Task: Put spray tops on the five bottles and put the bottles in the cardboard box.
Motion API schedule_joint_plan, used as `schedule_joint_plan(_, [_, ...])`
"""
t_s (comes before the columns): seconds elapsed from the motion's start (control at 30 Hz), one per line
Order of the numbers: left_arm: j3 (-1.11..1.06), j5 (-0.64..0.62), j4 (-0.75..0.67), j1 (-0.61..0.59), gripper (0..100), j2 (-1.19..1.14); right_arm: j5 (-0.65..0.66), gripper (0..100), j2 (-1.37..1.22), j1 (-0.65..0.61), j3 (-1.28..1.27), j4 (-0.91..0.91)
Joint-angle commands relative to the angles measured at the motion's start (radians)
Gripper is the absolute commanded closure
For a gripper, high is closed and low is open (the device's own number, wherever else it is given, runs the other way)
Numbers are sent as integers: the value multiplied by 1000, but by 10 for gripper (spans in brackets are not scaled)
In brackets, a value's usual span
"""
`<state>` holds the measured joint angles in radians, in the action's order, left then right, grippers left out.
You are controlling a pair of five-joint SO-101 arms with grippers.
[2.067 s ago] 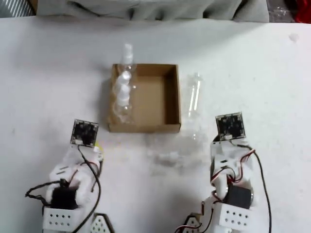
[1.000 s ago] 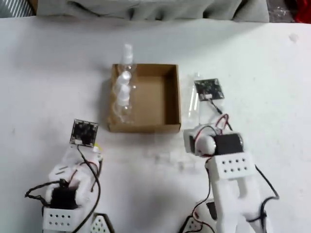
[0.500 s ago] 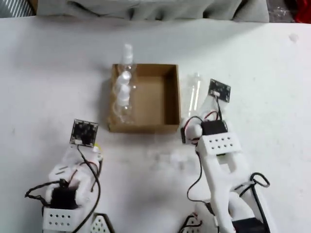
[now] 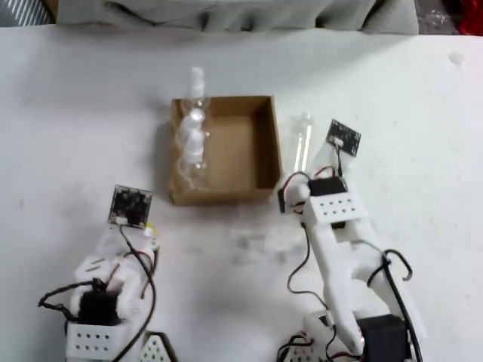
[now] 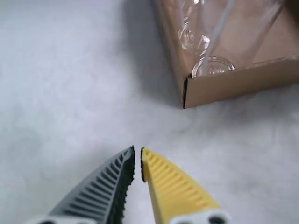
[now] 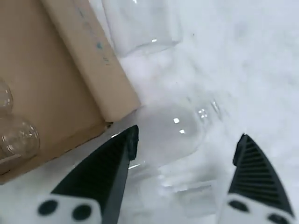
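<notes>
Right gripper wide open, straddling a clear bottle lying off the cardboard box's near-right corner; contact unclear, bottle outline faint. Left gripper closed, empty, over table.

cardboard box open | bottles inside | clear bottle beside, apparently lying

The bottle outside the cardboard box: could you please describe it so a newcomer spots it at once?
In the high view, find the open cardboard box mid-table. By its wall on the side of the right arm, a clear bottle rests on the table. The bottles inside line the opposite wall; this one is outside.
</notes>
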<state>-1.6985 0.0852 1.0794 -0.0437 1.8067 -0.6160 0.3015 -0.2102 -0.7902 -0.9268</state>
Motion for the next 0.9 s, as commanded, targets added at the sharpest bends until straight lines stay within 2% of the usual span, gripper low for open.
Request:
schedule_joint_plan(0.0, [5, 9, 6, -8, 980, 16, -3, 704, -30, 13, 6, 10])
schedule_joint_plan(0.43, [5, 9, 6, -8, 980, 16, 6, 704, 137, 56, 0, -73])
schedule_joint_plan(0.73, [5, 9, 6, -8, 980, 16, 5, 704, 160, 225, 3, -70])
schedule_joint_plan(0.87, [5, 9, 6, -8, 980, 16, 5, 705, 160, 232, 0, -74])
